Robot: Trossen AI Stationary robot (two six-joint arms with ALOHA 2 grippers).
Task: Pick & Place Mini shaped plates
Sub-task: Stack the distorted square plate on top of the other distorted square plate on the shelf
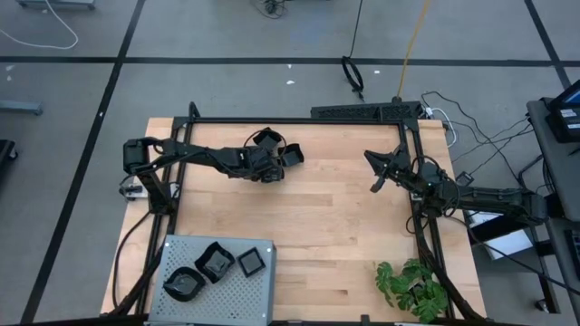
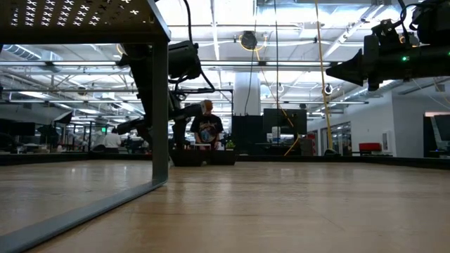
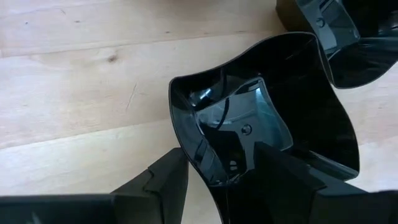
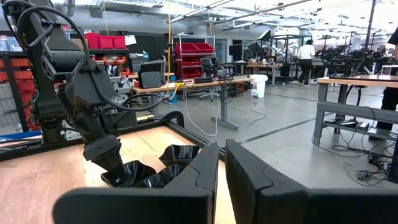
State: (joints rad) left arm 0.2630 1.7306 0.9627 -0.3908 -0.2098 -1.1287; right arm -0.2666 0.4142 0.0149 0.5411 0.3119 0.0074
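Plates are split between two spots: three mini shaped plates [image 1: 217,263] sit on the grey perforated tray [image 1: 263,294] at the desk's near left corner, and a small cluster [image 1: 281,149] lies near the far edge, under the left gripper [image 1: 272,167]. From its wrist, the left fingers [image 3: 155,186] stand partly open astride the rim of a wavy black plate [image 3: 267,118], one inside, one outside; whether they are pinching it I cannot tell. That plate's body stretches straight away from the fingers, so the left arm is plainly the nearer. Right gripper [image 1: 376,172] hangs closed and empty by the far right edge. Another plate [image 3: 348,43] is cut off
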